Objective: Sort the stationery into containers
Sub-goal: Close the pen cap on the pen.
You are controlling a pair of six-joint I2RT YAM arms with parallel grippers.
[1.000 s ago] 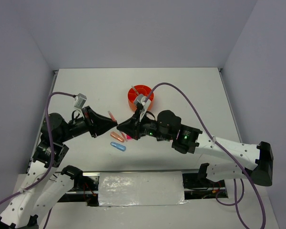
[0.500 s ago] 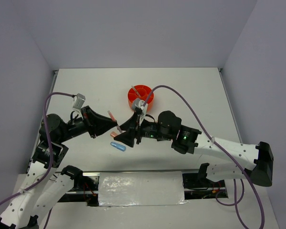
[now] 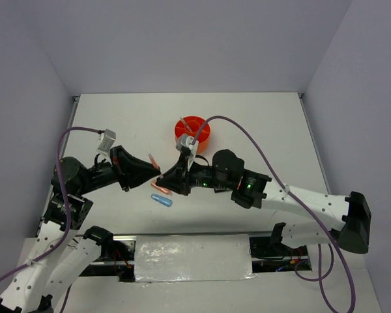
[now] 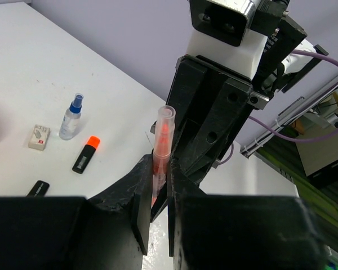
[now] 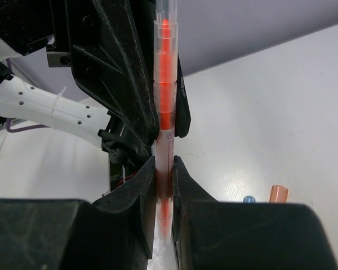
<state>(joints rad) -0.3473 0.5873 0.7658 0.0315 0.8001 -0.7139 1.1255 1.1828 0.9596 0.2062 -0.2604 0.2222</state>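
Note:
A thin pink pen (image 4: pixel 163 138) is held by both grippers at once. My left gripper (image 4: pixel 160 164) is shut on its lower part. My right gripper (image 5: pixel 165 166) is shut on the same pen (image 5: pixel 165 107) from the opposite side. In the top view the two grippers meet tip to tip, left (image 3: pixel 154 171) and right (image 3: pixel 167 177), left of the middle of the table and in front of the round orange tub (image 3: pixel 193 131). The pen's end (image 3: pixel 152 159) sticks out behind them. An orange capsule (image 3: pixel 159 189) and a blue capsule (image 3: pixel 161 201) lie just below.
In the left wrist view a blue-capped bottle (image 4: pixel 71 117), a white eraser (image 4: pixel 39 136), an orange-ended highlighter (image 4: pixel 85 154) and another black highlighter (image 4: pixel 38 188) lie on the white table. The capsules, blue (image 5: pixel 248 198) and orange (image 5: pixel 278 193), show in the right wrist view.
My right gripper swung towards the table front, then came back left to the left gripper and closed on the pink pen. The left gripper kept hold of the pen.

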